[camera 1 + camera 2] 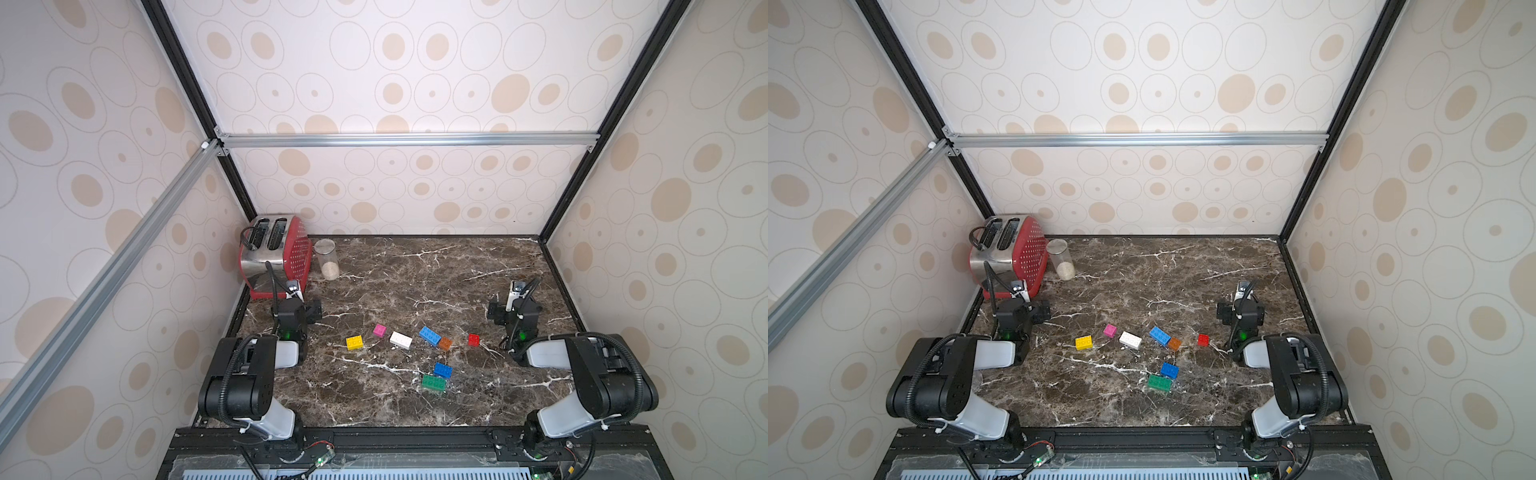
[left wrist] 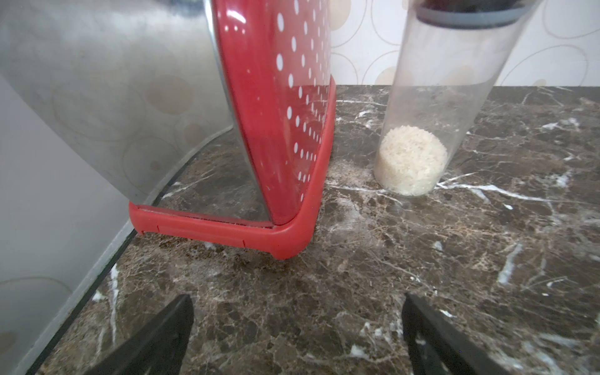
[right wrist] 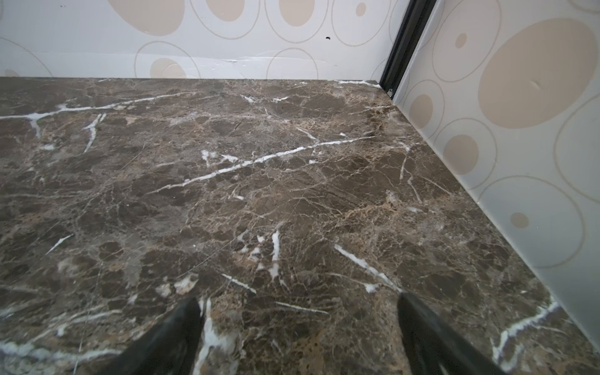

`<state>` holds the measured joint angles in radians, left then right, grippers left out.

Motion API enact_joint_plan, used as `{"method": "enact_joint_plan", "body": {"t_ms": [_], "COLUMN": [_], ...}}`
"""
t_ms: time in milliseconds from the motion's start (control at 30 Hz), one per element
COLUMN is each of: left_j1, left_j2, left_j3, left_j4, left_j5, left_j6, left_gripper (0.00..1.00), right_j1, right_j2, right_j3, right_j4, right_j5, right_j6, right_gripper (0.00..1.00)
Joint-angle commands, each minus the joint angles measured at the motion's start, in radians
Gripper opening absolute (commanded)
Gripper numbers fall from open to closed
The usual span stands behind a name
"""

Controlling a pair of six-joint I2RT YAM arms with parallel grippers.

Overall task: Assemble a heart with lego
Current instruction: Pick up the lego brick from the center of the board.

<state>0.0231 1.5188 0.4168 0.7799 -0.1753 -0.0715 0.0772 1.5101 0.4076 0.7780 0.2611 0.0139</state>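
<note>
While the lego (image 1: 401, 340) lies as eight loose studded bricks, mixed colours | left jaws spread | right jaws spread

L gripper (image 2: 297, 302) jaws spread — empty, R gripper (image 3: 298, 300) same, both arms folded low

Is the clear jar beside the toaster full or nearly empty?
Nearly empty: the jar holds only a low layer of white grains.
</note>
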Motion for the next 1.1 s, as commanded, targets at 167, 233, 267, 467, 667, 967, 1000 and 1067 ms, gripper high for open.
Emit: {"method": "enact_joint_plan", "body": {"t_ms": [167, 233, 267, 467, 667, 967, 1000, 1067], "left_j1": [-0.034, -0.049, -0.059, -0.083, -0.200, -0.408, -0.432, -0.480], "left_j2": [-0.190, -0.221, -0.240, -0.355, -0.410, -0.247, -0.214, -0.138], "left_j3": [0.285, 0.311, 0.317, 0.301, 0.285, 0.357, 0.370, 0.415], "left_j4": [-0.624, -0.706, -0.740, -0.890, -0.969, -1.048, -1.047, -1.058], "left_j5": [-0.108, -0.079, -0.072, 0.008, 0.101, 0.193, 0.196, 0.195], "left_j6": [-0.173, -0.237, -0.269, -0.361, -0.376, -0.413, -0.411, -0.397], "left_gripper": [0.99, 0.99, 1.00, 0.99, 0.98, 0.86, 0.86, 0.83], "right_j1": [0.004, 0.016, 0.030, 0.272, 0.445, 0.545, 0.553, 0.568], "right_j2": [-0.260, -0.287, -0.295, -0.284, -0.222, -0.256, -0.258, -0.257], "right_j3": [0.179, 0.211, 0.228, 0.303, 0.346, 0.303, 0.300, 0.296], "right_j4": [-0.481, -0.549, -0.578, -0.758, -0.842, -0.944, -0.948, -0.957], "right_j5": [-0.287, -0.385, -0.437, -0.487, -0.454, -0.419, -0.421, -0.425], "right_j6": [0.051, 0.086, 0.097, 0.061, 0.137, 0.243, 0.240, 0.228], "right_gripper": [0.97, 0.97, 0.97, 0.97, 0.97, 0.95, 0.94, 0.92]}}
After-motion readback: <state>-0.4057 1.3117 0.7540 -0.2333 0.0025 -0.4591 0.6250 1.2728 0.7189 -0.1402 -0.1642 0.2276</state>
